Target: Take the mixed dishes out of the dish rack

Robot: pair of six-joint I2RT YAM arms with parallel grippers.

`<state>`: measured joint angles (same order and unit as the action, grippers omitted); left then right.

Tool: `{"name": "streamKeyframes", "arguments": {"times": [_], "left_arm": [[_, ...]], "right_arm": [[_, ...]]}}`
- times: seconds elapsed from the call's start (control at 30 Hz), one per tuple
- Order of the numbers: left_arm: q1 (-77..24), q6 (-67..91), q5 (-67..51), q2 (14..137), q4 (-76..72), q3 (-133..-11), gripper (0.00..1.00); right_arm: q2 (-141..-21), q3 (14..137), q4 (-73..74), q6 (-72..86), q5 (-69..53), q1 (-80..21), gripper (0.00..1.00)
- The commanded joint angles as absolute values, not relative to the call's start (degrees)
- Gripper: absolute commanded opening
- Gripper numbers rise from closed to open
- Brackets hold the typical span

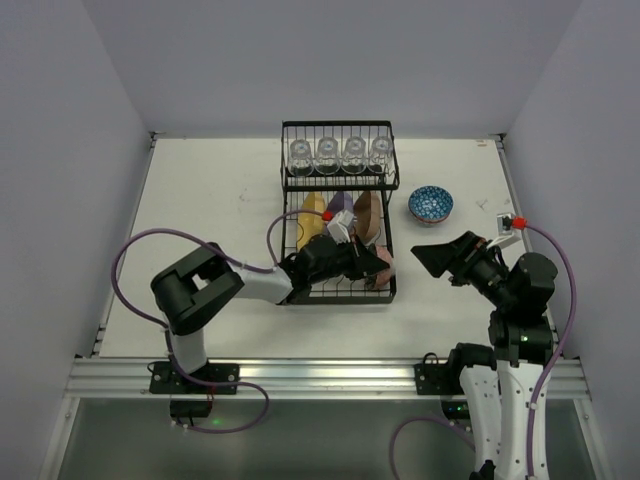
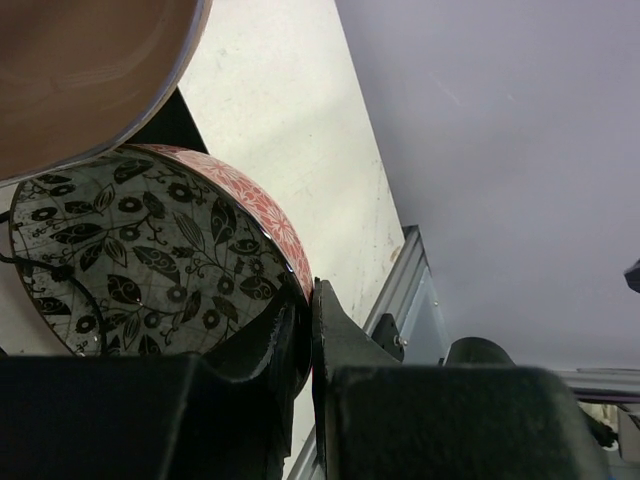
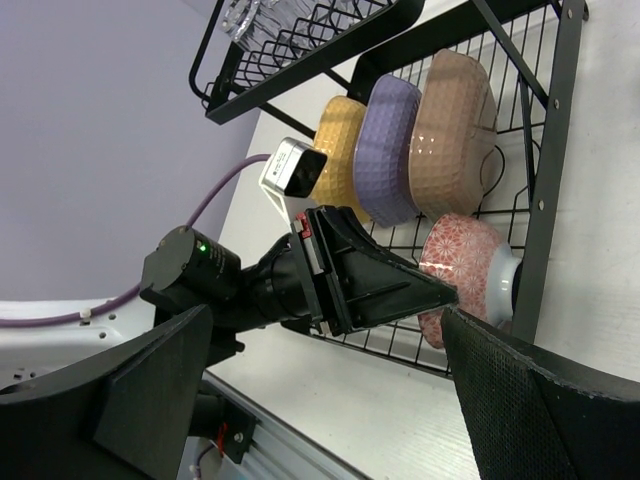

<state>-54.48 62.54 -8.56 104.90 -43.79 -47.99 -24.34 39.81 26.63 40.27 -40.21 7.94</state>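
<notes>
One red bowl (image 3: 465,275) in dish rack (image 3: 548,200), rim clamped by left gripper (image 2: 311,300); right gripper (image 1: 445,262) spread apart near right edge of bench (image 1: 200,200).

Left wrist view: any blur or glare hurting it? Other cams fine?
Left wrist: brown plate looks soft up close, left pincer nearly black, patterned bowl sharp. Right wrist: its fingers dark and blurred, dish rack crisp, small highlight on the bowl. Top external: even light, soft shadows.

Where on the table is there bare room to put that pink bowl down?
Widest bare table lies left of the rack, beyond the left arm. A narrower strip runs before the rack. Right is crowded: blue bowl, right gripper.
</notes>
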Motion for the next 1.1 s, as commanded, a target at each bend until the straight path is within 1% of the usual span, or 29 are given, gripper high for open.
{"name": "streamKeyframes", "arguments": {"times": [0.0,0.2,0.33,0.43,0.57,0.8,1.07], "left_arm": [[-54.49,64.95,-13.44,105.21,-54.22,-46.68,0.0],[-54.14,65.12,-15.55,105.29,-61.77,-45.18,0.0],[-54.14,66.09,-18.71,106.43,-70.72,-45.0,0.0],[-54.14,65.83,-20.3,106.35,-74.17,-45.09,0.0],[-54.23,63.9,-21.71,104.86,-74.97,-45.79,0.0],[-54.23,61.26,-22.06,102.13,-71.64,-46.06,0.0],[-54.23,50.2,-21.35,93.79,-56.26,-47.9,0.0]], "right_arm": [[-24.52,39.9,26.37,40.08,-42.36,8.17,0.98],[-24.26,39.9,25.84,40.25,-42.19,8.17,0.98],[-24.08,39.99,25.84,40.17,-42.01,8.17,0.98],[-24.17,40.17,25.93,39.99,-41.57,8.17,0.98],[-24.43,39.9,25.75,39.73,-40.96,8.17,0.98],[-25.05,39.81,24.87,40.08,-40.87,8.17,0.98],[-26.1,41.13,25.05,39.99,-40.43,8.17,0.97]]}}
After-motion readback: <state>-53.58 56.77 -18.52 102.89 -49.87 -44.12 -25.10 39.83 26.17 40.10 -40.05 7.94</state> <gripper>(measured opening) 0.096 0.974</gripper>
